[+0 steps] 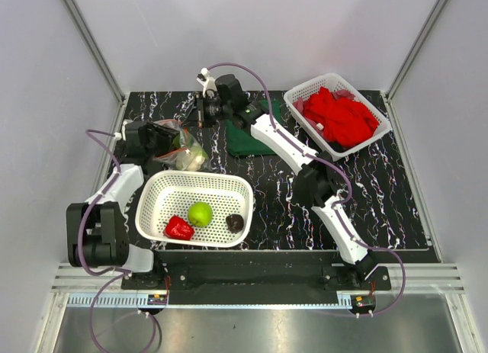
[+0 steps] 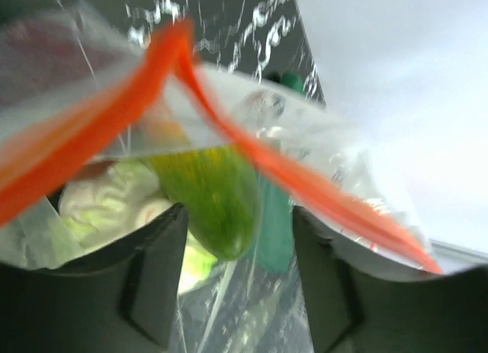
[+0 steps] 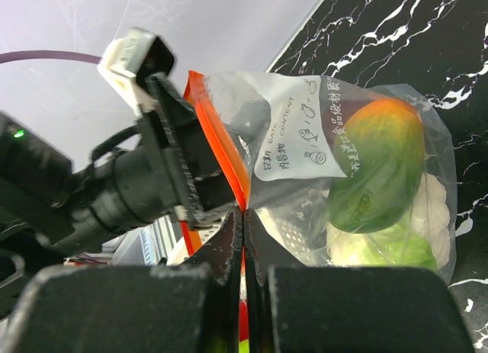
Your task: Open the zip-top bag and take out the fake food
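The zip-top bag point(image 1: 188, 149) hangs at the back left, its red-orange zip strip point(image 2: 114, 109) spread apart. My right gripper point(image 3: 244, 216) is shut on one lip of the strip; it also shows in the top view point(image 1: 200, 113). My left gripper point(image 2: 236, 246) is open at the bag's mouth point(image 1: 164, 139), with the orange-green mango point(image 2: 213, 193) hanging between its fingers and the cauliflower point(image 2: 107, 200) to the left. The bag's white label point(image 3: 301, 136), the mango point(image 3: 377, 170) and the cauliflower point(image 3: 381, 250) show in the right wrist view. A red pepper point(image 1: 179, 229), a green apple point(image 1: 200, 213) and a small dark piece point(image 1: 235, 223) lie in the near white basket point(image 1: 194, 178).
A folded green cloth point(image 1: 244, 142) lies under the right arm behind the near basket. A second white basket point(image 1: 293, 101) with red cloths point(image 1: 339, 113) stands at the back right. White walls close in the table on three sides.
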